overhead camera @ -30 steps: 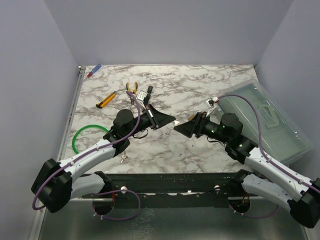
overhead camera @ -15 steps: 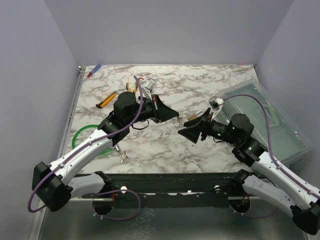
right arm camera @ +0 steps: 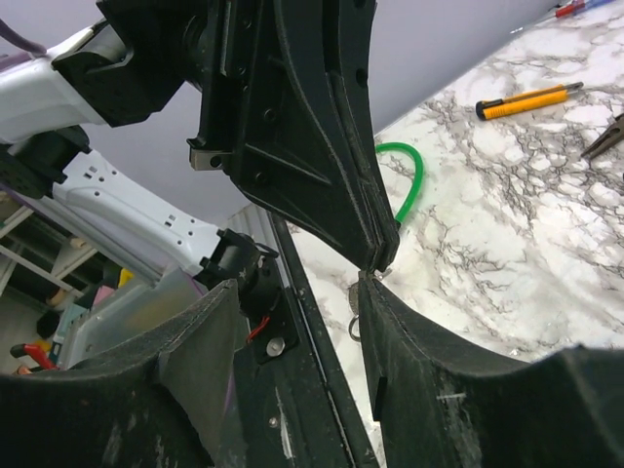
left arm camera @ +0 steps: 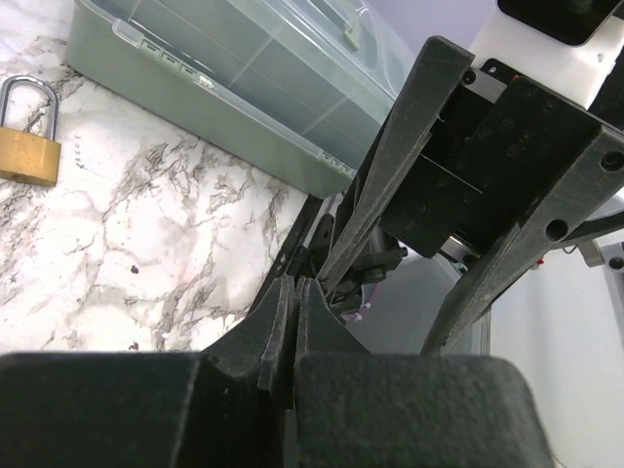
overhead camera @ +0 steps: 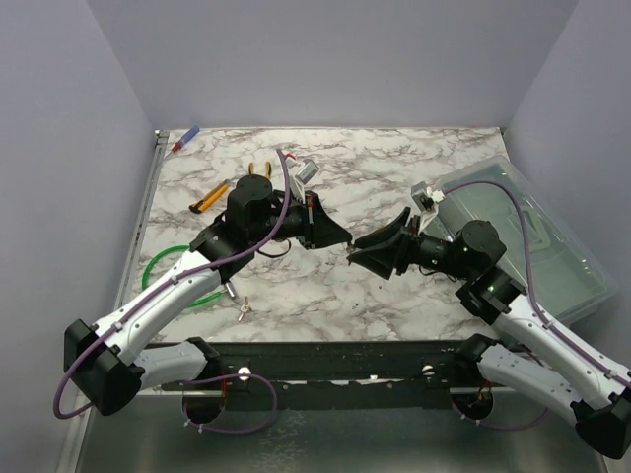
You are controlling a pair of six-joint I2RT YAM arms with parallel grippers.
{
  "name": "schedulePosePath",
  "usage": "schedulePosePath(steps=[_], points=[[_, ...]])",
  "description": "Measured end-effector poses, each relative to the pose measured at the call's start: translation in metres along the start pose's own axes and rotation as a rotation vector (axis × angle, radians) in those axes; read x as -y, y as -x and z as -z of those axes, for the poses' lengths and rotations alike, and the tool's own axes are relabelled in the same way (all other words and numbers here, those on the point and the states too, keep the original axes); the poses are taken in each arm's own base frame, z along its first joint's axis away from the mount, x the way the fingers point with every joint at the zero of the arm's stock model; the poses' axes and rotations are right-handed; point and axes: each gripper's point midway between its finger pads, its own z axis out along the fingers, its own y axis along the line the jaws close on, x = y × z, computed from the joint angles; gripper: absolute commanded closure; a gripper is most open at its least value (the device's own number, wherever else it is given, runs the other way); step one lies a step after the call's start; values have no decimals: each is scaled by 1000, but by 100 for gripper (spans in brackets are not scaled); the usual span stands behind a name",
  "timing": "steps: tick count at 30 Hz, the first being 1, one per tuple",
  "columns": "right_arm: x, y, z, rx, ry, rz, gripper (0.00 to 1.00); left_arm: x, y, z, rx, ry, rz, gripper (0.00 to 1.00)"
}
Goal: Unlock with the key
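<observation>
Top external: right tool [overhead camera: 355, 249] narrower.

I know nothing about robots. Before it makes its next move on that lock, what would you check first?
1. Left gripper shut: ok, its fingers are pressed together.
2. Key held in the left gripper: cannot tell, nothing shows clearly between the fingers.
3. Right gripper open beside the left fingertips: ok, there is a gap between its fingers.
4. Padlock held steady: not ok, it lies loose on the table, away from both grippers.
5. Padlock's shackle: shut, so unlocking is not yet done.
6. Small metal piece near the front edge: cannot tell whether it is a key.
</observation>
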Motion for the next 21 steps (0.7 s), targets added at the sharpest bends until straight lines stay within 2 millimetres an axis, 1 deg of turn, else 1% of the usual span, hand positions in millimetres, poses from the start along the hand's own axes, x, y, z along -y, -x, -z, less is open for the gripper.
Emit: schedulePosePath(steps=[12, 21], points=[[1, 9, 3, 42, -29, 5, 44, 4, -1, 2, -13, -10, -12, 100], [5, 6, 0, 32, -39, -23, 51, 11, 3, 5, -12, -26, -19, 100]])
